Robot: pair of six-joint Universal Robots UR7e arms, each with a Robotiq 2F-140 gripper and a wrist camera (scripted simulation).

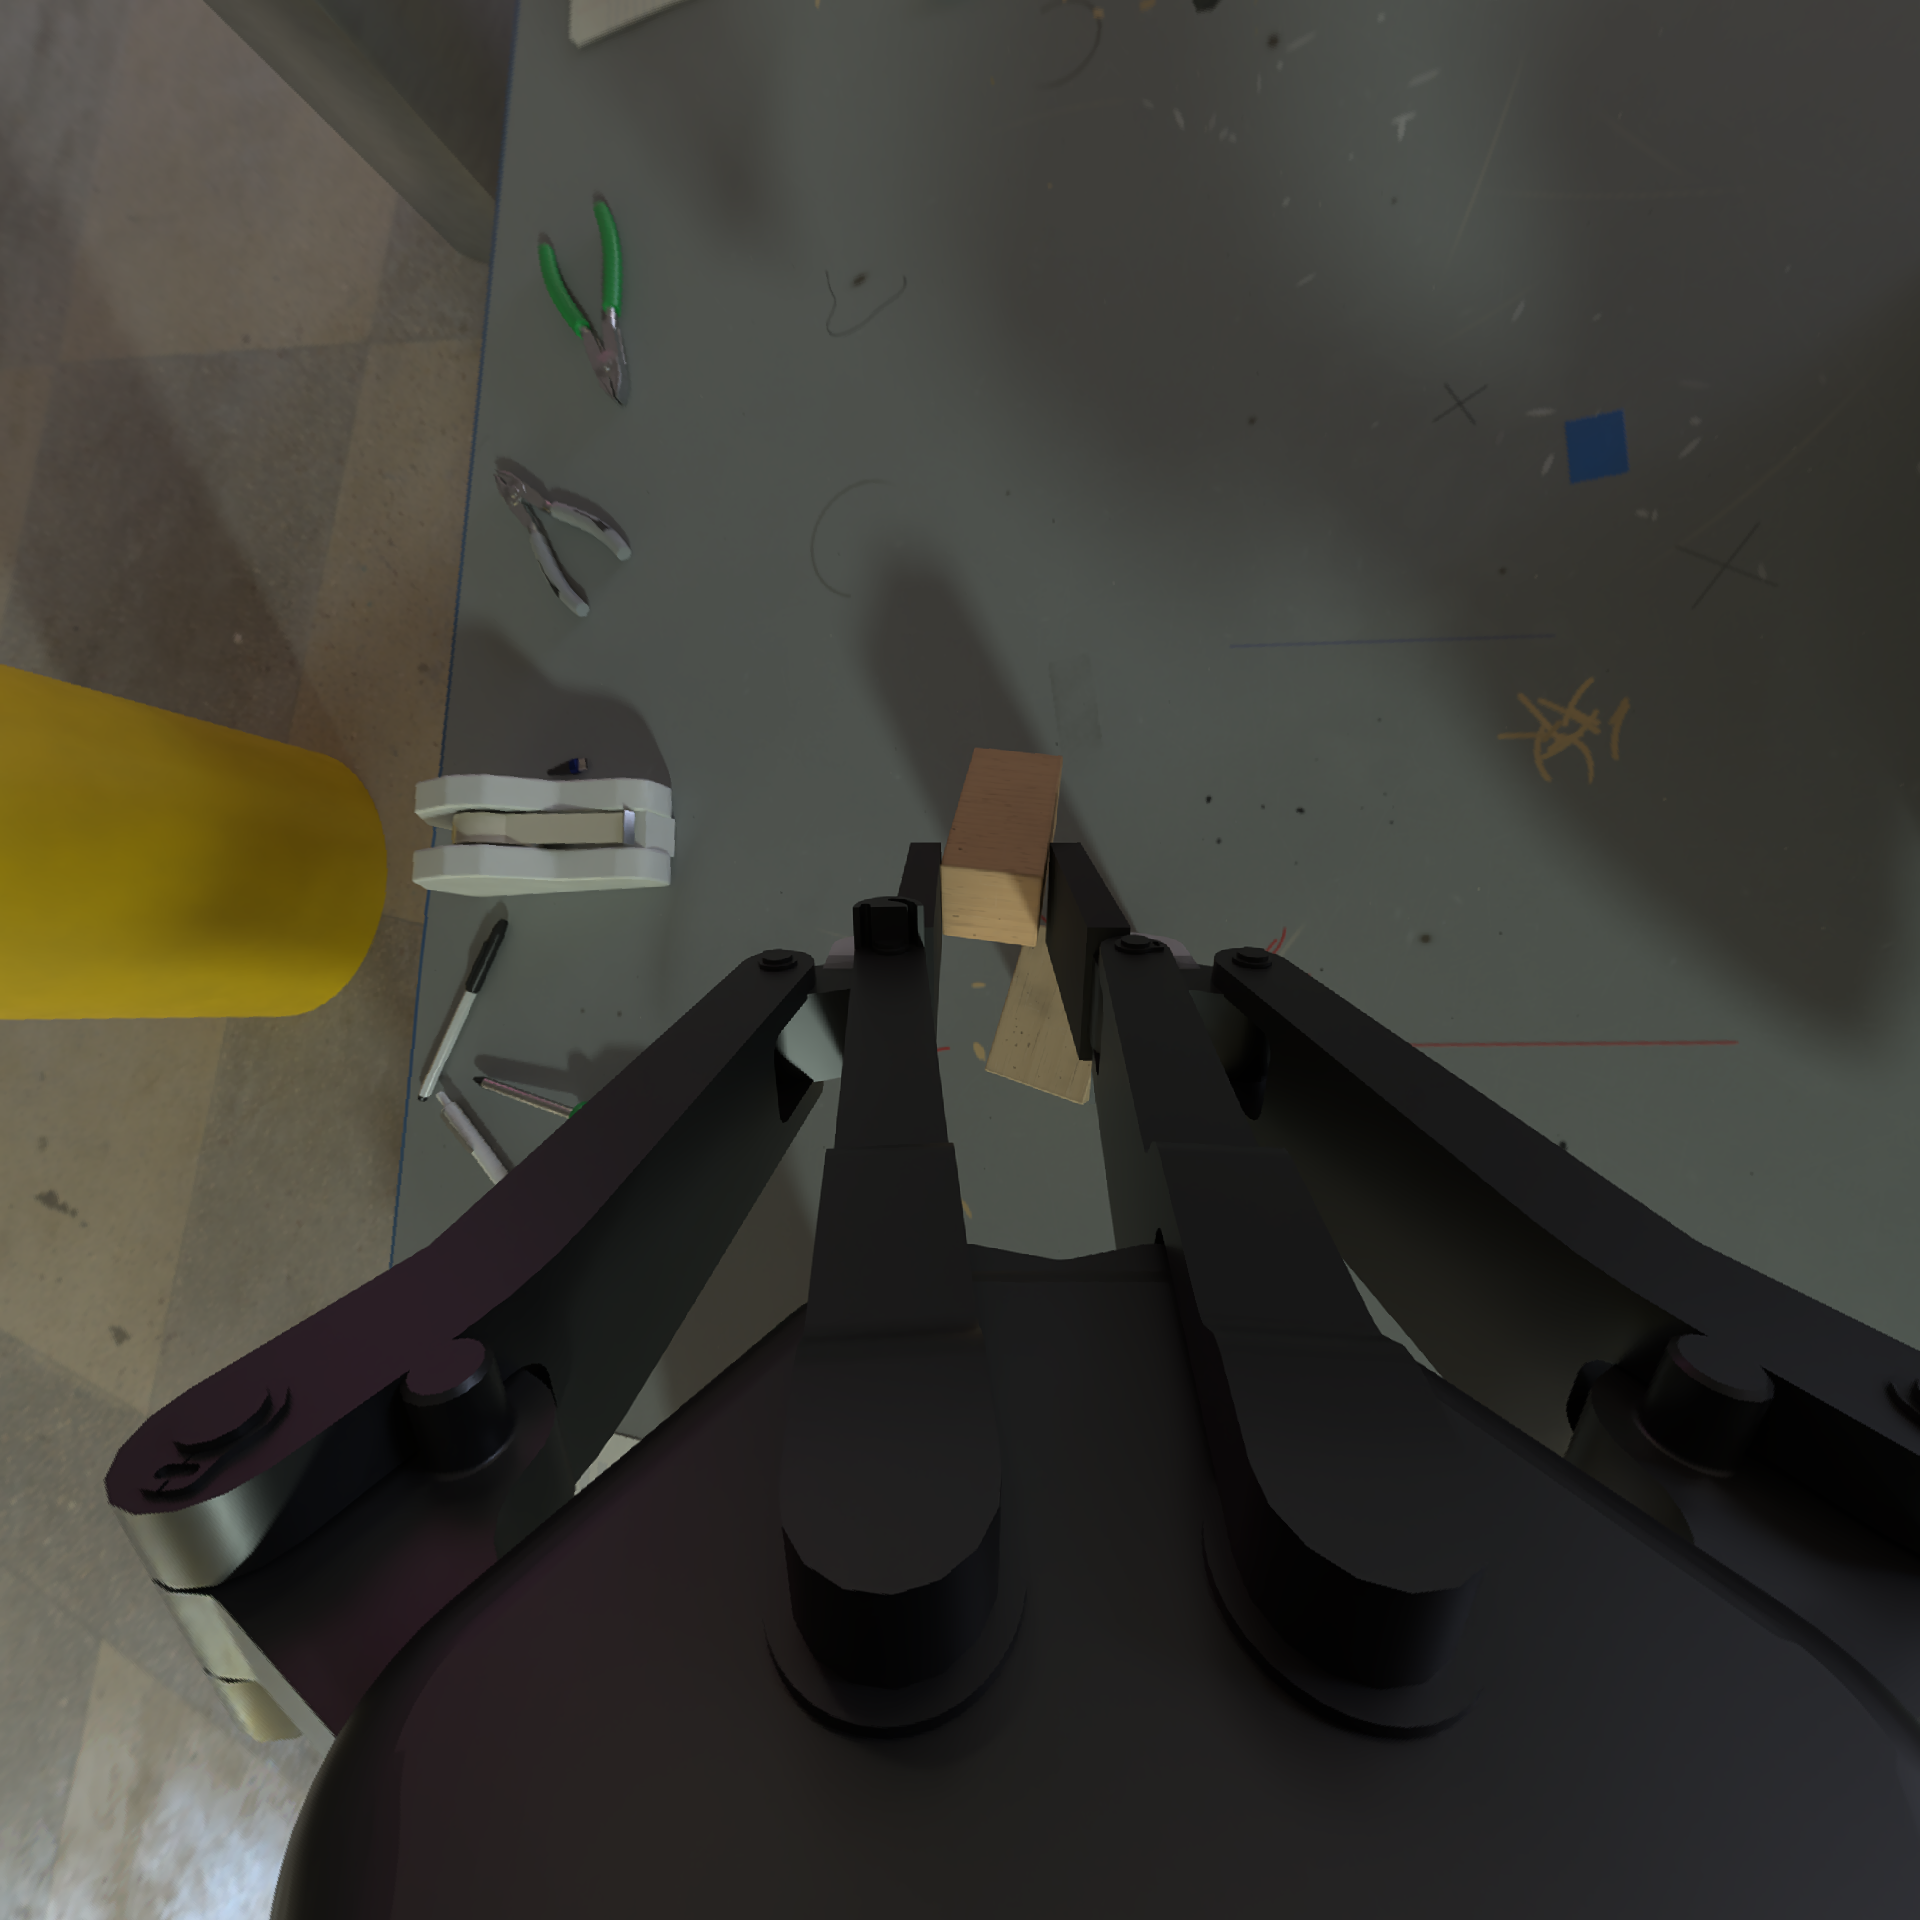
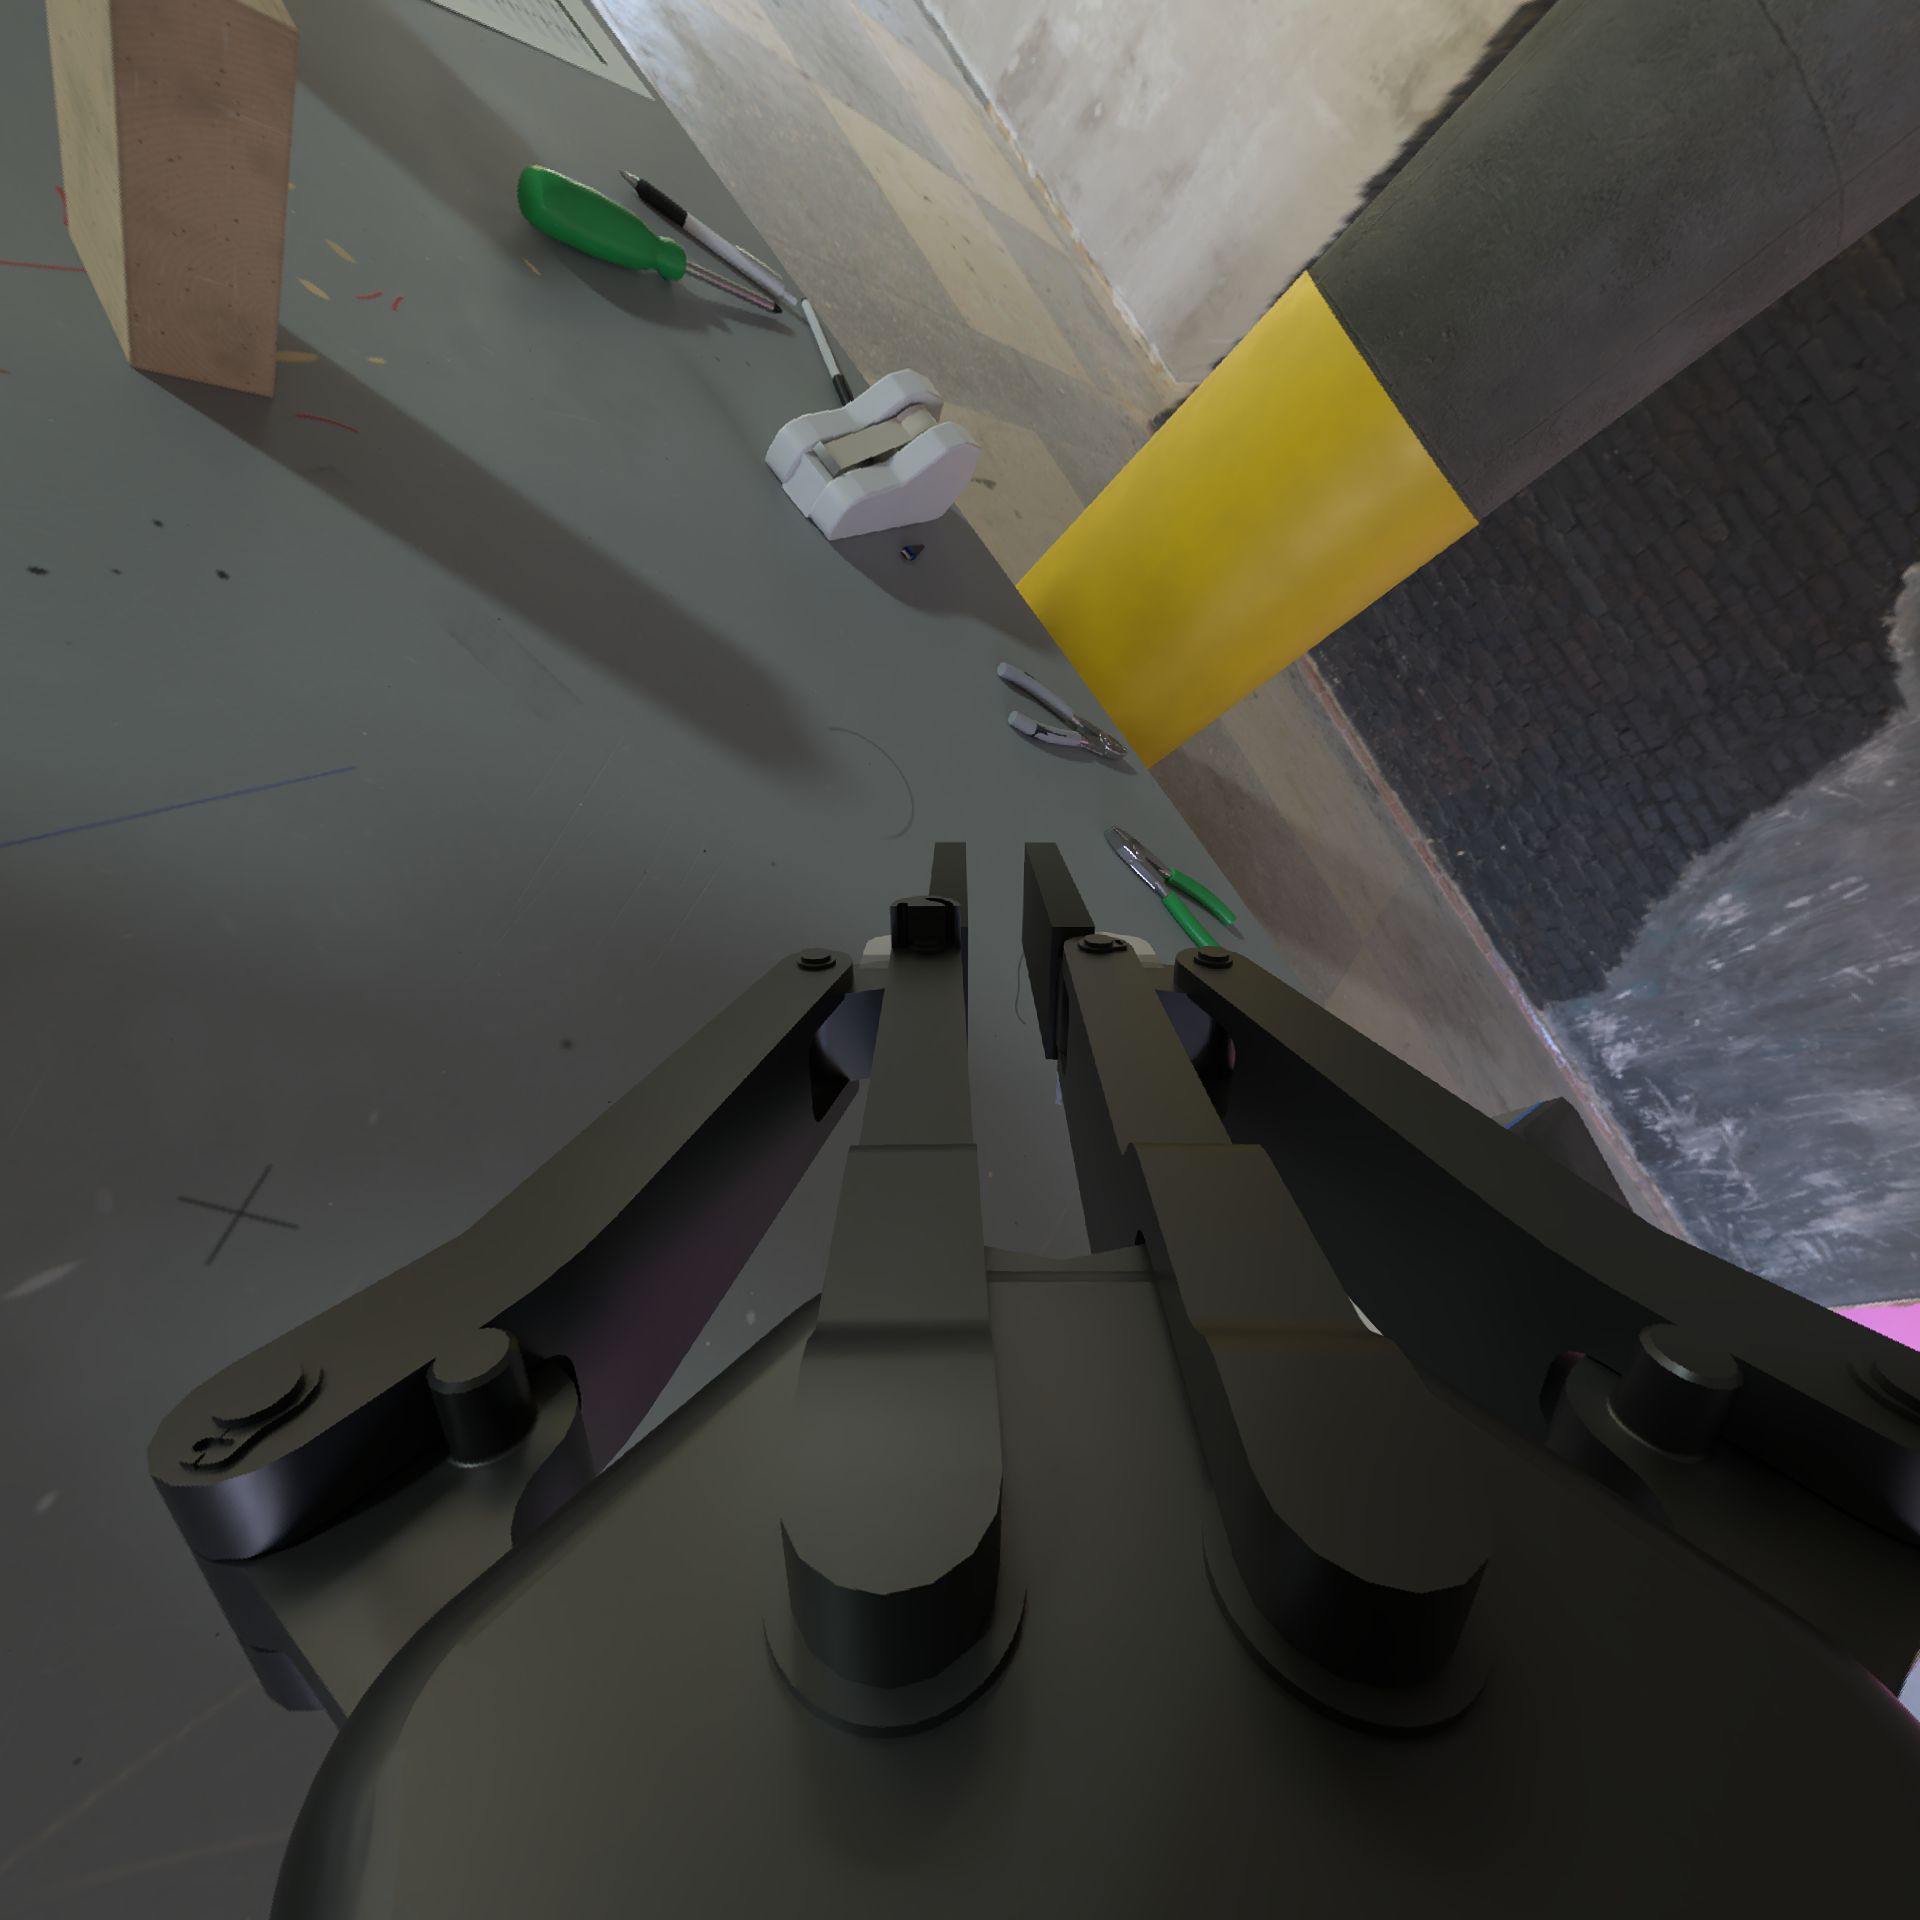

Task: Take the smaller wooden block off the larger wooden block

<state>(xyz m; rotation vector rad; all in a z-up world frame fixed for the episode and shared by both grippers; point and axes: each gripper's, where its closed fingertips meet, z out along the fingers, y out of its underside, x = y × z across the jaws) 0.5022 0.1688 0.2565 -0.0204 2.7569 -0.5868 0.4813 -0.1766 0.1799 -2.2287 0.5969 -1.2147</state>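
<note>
In the left wrist view my left gripper (image 1: 995, 862) is shut on the smaller wooden block (image 1: 1000, 831), one finger on each side, brown face up. Just under it, between my fingers, a paler part of the larger wooden block (image 1: 1034, 1039) shows above the grey table (image 1: 1247, 520). I cannot tell whether the two blocks touch. In the right wrist view the larger block (image 2: 177, 187) stands at the top left, cut off by the frame edge. My right gripper (image 2: 994, 868) is low over the table, far from the block, with its jaws nearly together and nothing between them.
Along the table's left edge lie green-handled pliers (image 1: 592, 291), grey pliers (image 1: 561, 535), a white tape dispenser (image 1: 540, 836) and markers (image 1: 462, 1008). A yellow post (image 1: 177, 842) stands off the table. A green screwdriver (image 2: 597, 223) lies near the larger block.
</note>
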